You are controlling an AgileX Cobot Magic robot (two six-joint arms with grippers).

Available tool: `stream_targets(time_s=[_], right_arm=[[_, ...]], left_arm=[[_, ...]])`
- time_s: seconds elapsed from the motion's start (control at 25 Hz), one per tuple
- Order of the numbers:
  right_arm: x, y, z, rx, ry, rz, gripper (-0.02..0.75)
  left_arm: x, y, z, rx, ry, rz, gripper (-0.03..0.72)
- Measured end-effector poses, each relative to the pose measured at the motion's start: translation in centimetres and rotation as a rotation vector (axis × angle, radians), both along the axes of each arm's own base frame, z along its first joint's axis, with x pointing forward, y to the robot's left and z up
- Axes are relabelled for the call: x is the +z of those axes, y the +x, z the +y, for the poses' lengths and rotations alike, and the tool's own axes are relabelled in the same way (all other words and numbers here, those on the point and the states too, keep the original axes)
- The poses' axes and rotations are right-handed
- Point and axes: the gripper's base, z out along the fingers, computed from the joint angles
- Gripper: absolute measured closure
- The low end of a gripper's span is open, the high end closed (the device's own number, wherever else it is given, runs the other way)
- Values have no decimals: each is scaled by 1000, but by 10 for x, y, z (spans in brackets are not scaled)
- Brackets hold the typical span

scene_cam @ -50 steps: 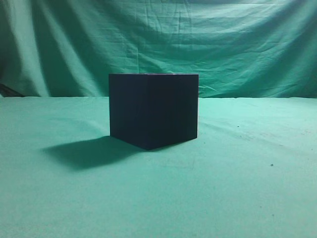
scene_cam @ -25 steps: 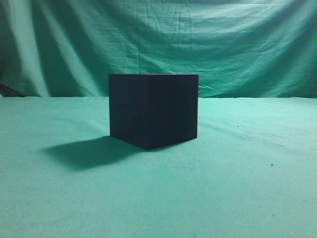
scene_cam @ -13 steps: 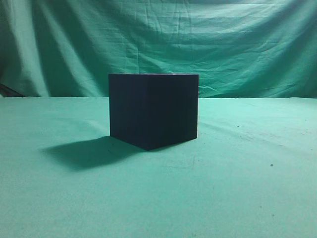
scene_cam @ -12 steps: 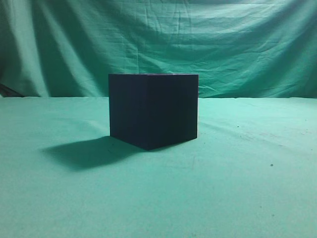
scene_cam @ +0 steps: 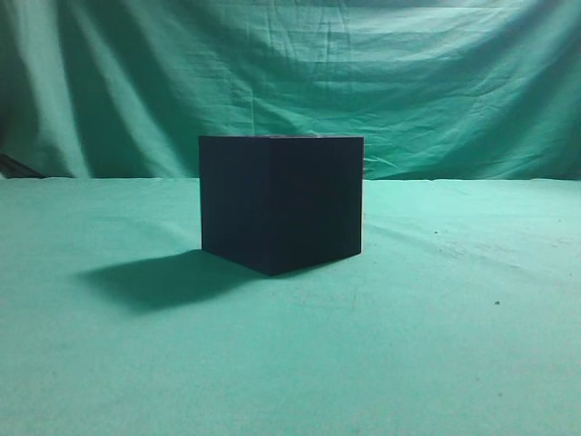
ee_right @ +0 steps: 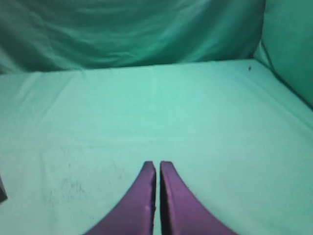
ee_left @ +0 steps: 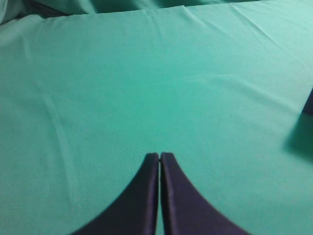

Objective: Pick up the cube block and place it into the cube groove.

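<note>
Clearly both the left gripper point(ee_left: 159, 155) and right gripper point(ee_right: 157, 163) hang closed and empty over bare worktop point(scene_cam: 436, 363), the groove point(scene_cam: 281, 204) sits mid-scene, and the block is unseen, so whichever arm finds it must first open wide.

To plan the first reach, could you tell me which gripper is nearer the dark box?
Probably right: the dark box sits just left of the right gripper, but farther ahead and rightward of the left gripper.

Dark, curved, tapering fingers point(ee_left: 146, 196), 2 pairs.
</note>
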Motion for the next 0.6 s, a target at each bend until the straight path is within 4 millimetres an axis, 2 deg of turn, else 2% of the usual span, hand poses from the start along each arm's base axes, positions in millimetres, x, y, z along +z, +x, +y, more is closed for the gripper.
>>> stream_targets(time_s=[0.28,0.6], right_arm=[[-43,6,0,-7,-5,85,738],[-46,7,0,-7,-2,87,738]], left_arm=[[0,0,0,0,0,0,688],[0,0,0,0,0,0,688]])
